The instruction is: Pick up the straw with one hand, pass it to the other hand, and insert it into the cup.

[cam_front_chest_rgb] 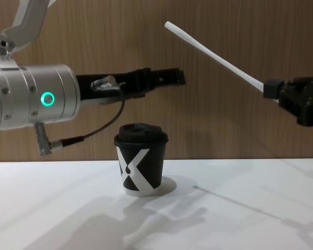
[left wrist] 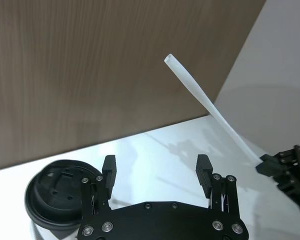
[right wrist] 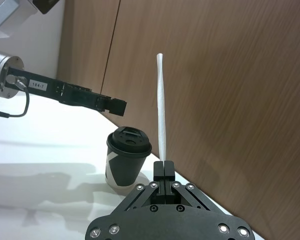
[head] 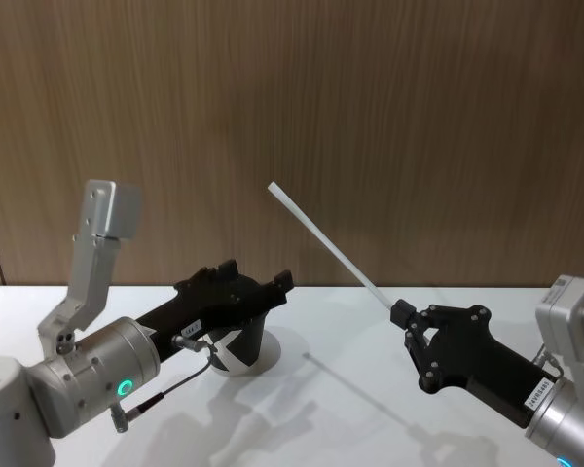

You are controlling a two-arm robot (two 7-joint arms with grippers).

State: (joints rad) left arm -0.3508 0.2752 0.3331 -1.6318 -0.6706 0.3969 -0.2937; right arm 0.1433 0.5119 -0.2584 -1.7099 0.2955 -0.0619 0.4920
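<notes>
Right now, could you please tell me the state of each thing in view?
Cup: upright on the table, lid on.
Straw: tilted in the air, clamped at one end.
Left gripper: fingers open, above the cup.
Right gripper: fingers shut on the straw.

cup (head: 245, 348) mostly hidden behind left gripper (head: 256, 275)

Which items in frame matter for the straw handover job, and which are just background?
In the job:
straw, clamped at its lower end by the right gripper
left gripper, open, raised near the cup
cup, lidded, standing on the table

Just background:
white table
wood wall panel
</notes>
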